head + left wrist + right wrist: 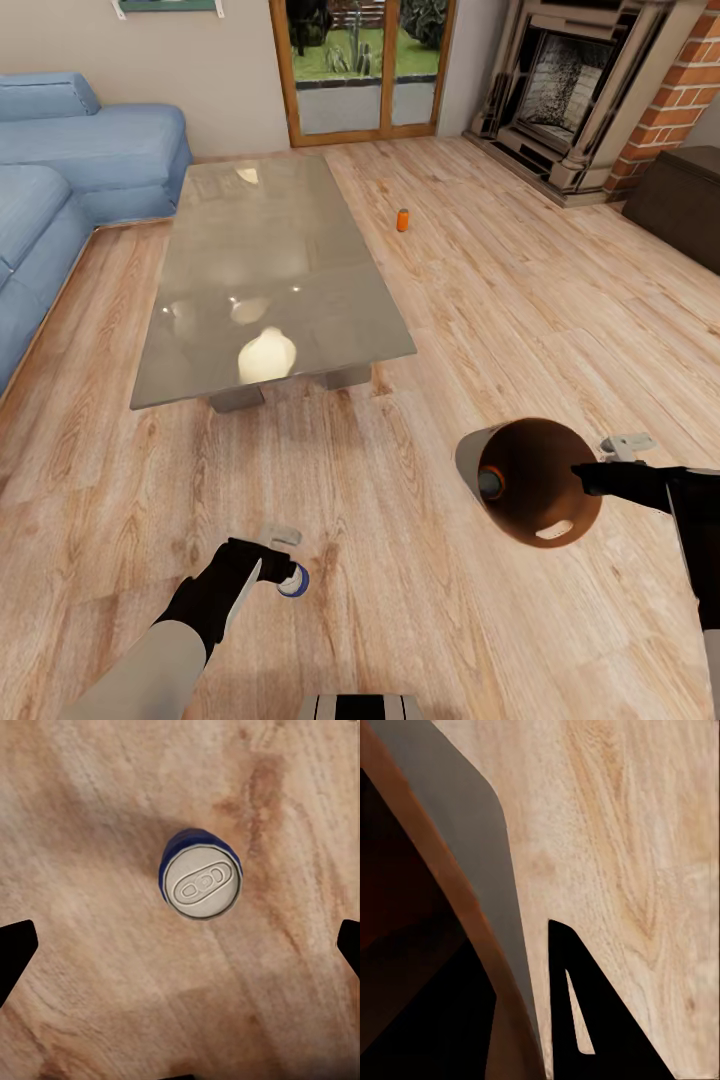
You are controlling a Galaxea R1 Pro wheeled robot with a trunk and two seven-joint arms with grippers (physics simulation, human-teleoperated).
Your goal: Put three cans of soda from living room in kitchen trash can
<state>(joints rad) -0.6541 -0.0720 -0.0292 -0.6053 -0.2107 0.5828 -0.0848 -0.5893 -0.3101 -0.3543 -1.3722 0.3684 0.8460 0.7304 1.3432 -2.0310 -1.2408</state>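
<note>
Here the left gripper [180, 945] has its fingers [15, 952] spread wide, one at each side of the left wrist view, and between them, standing upright on the plank floor [82, 817], is the dark blue can of soda [201, 876], silver top and pull-tab facing the camera; nothing touches it yet. In the head view the same can [293, 580] sits just beyond the left gripper [268, 562], at about seven o'clock of the picture. The can is judged light, thin-walled and smooth, so it should dent under a hard squeeze and tip or skid if nudged off-centre; the sensible hold is across the round body, below the rim, with the fingers closing evenly from both sides. The right gripper [590, 478] pinches the rim of the trash can [530, 480], which it carries tilted, brown inside turned toward the camera, at about four o'clock; the right wrist view shows a dark finger [592, 1012] outside the grey wall [472, 862]. An orange can [491, 484] lies inside the bucket. Another orange can [402, 219] stands on the floor well apart, at about one o'clock, to the right of the glass coffee table.
</note>
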